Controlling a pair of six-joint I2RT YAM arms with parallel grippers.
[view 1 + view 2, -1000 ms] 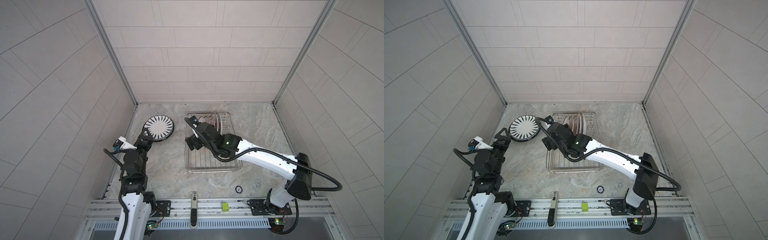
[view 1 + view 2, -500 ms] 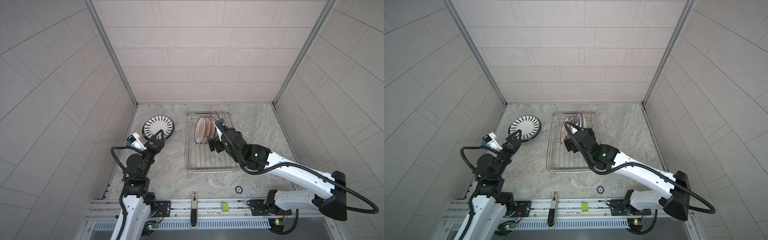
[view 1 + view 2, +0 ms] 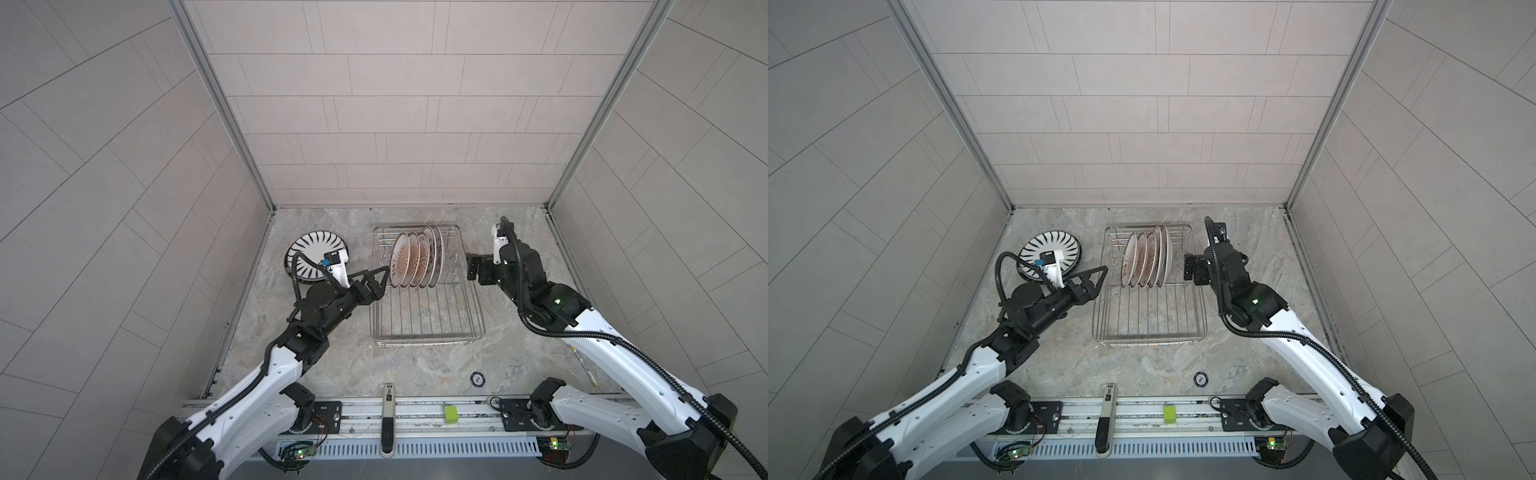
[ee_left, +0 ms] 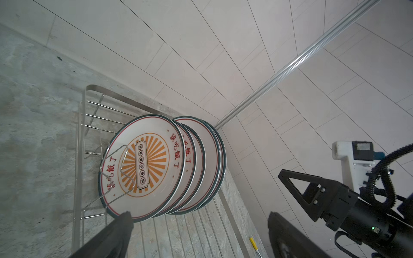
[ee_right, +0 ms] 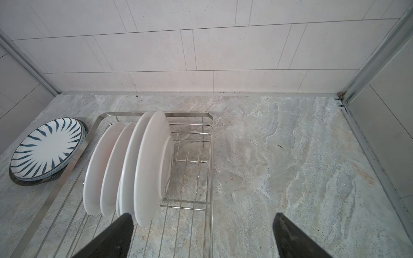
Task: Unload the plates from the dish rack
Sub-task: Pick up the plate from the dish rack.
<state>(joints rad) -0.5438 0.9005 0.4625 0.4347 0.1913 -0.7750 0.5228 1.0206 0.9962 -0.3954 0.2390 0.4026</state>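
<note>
Several plates (image 3: pixel 415 261) stand on edge between prongs at the far end of the dish rack (image 3: pixel 432 328), rims exposed for grasping; striped plates (image 3: pixel 307 249) lie stacked on the desk (image 3: pixel 519 353); left gripper (image 3: pixel 383 282) wide, empty, beside the front plate; right gripper (image 3: pixel 473 270) wide, empty, beside the rack.

Both arms reach forward. The left gripper (image 3: pixel 379 281) and right gripper (image 3: pixel 472 269) are wide open, one each side of the rack (image 3: pixel 428 340).

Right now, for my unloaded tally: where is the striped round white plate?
In both top views the striped round white plate lies flat, left of the silver wire dish rack, by the marble counter's left wall.
</note>
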